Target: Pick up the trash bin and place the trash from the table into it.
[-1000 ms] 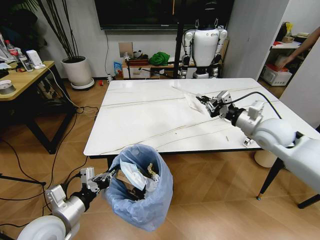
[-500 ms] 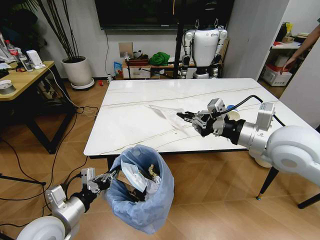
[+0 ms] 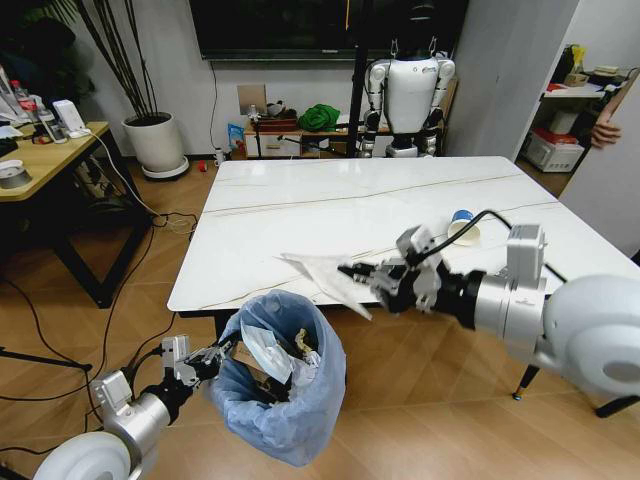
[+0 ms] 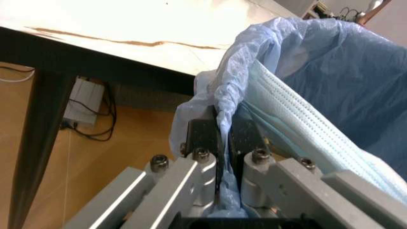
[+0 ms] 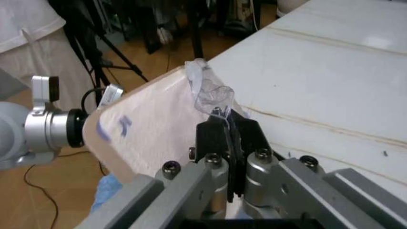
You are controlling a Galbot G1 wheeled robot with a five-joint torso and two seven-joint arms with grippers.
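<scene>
One flat wrapper (image 3: 325, 278), pinched in right gripper (image 3: 362, 272), now carried off the table (image 3: 300, 215) edge, nearly above the trash bin (image 3: 285, 385); left gripper (image 3: 212, 356) clamped on bin's bag rim.

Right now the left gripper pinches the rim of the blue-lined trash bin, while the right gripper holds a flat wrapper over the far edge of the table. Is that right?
Not quite. The right gripper holds the wrapper at the table's near edge, just above the trash bin, as the head view shows. The left gripper does pinch the rim.
</scene>
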